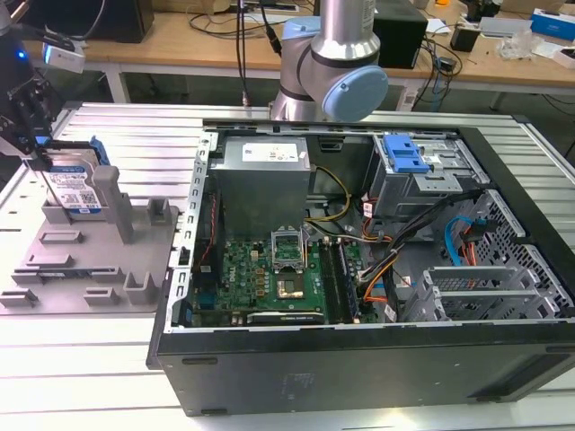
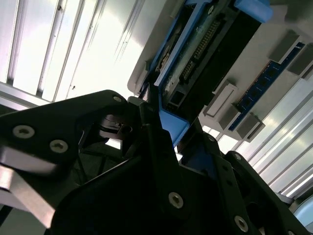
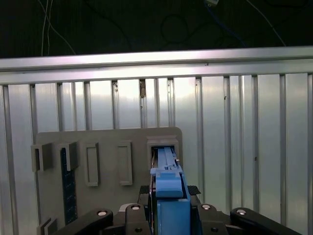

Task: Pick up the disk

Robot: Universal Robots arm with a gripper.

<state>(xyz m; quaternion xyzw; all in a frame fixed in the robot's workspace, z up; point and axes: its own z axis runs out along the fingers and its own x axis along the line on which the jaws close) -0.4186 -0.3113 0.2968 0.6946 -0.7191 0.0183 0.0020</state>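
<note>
The disk (image 1: 74,184) stands on edge at the far left of the exterior view, seated in the grey plastic fixture (image 1: 85,260) that lies flat on the slatted metal table (image 1: 81,359). Its white-and-blue label faces the camera there, and a blue side rail runs along its upper edge. The gripper (image 1: 40,160) comes down over it from above, its dark fingers (image 1: 36,135) straddling the disk's top edge. In the first wrist view the black fingers (image 3: 137,218) sit on either side of the blue rail of the disk (image 3: 168,188), pressed close against it, so the claw looks clamped on the disk while the disk's lower end is seated in the fixture's slot (image 3: 164,144). The second wrist view shows the same grip from below: the gripper (image 2: 164,142) closes round the blue rail, and the disk (image 2: 205,49) with its connector pins stretches away toward the fixture (image 2: 274,54). A grey upright post (image 1: 119,205) rises just to the exterior view's right of the disk. Further to the exterior view's right lies the open computer case (image 1: 359,269), with its green motherboard (image 1: 269,274), a silver power supply (image 1: 265,175) and a blue-latched drive cage (image 1: 418,171). The arm's silver and blue joint (image 1: 332,63) rises beyond the case.
</note>
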